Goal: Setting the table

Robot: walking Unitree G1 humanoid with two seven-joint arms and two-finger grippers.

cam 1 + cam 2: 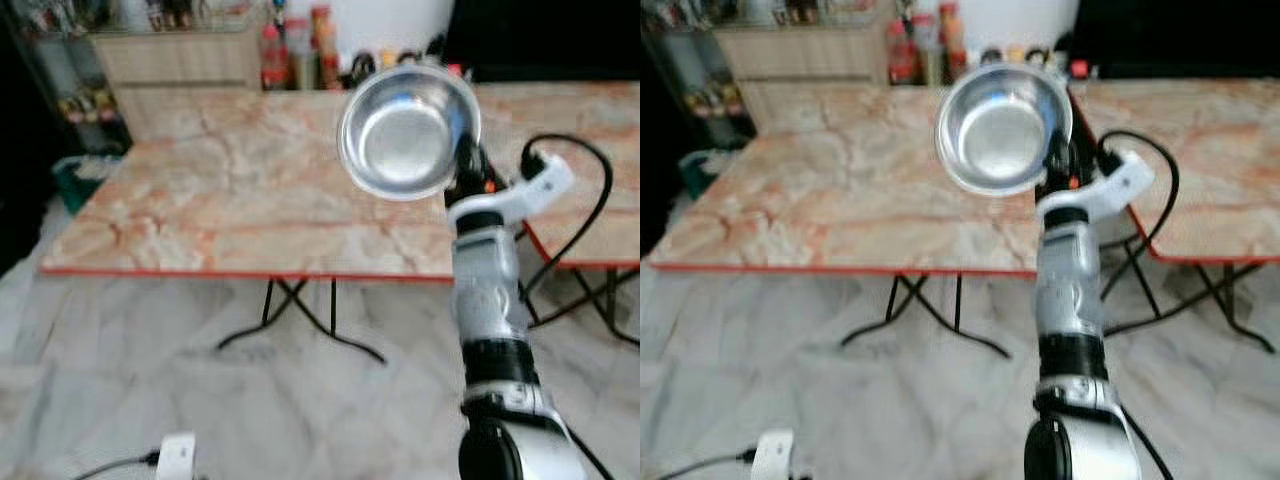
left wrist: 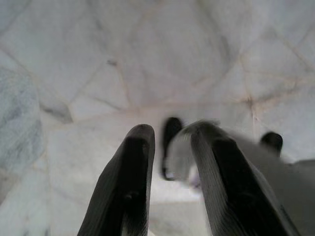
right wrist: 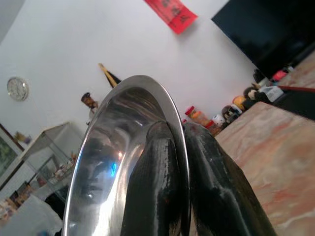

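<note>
The left gripper [image 2: 170,162] points down at a pale marble floor [image 2: 147,64] veined with grey, its two black fingers [image 2: 130,182] slightly apart. Blurred dark shapes lie beyond the jaws; what they are is unclear.

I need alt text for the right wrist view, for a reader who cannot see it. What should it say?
The right gripper pinches the rim of a shiny steel bowl, one black finger inside and one outside, the bowl held up on edge. Behind it are a white wall with a red banner and a round clock, and a marble-patterned table to one side.
</note>
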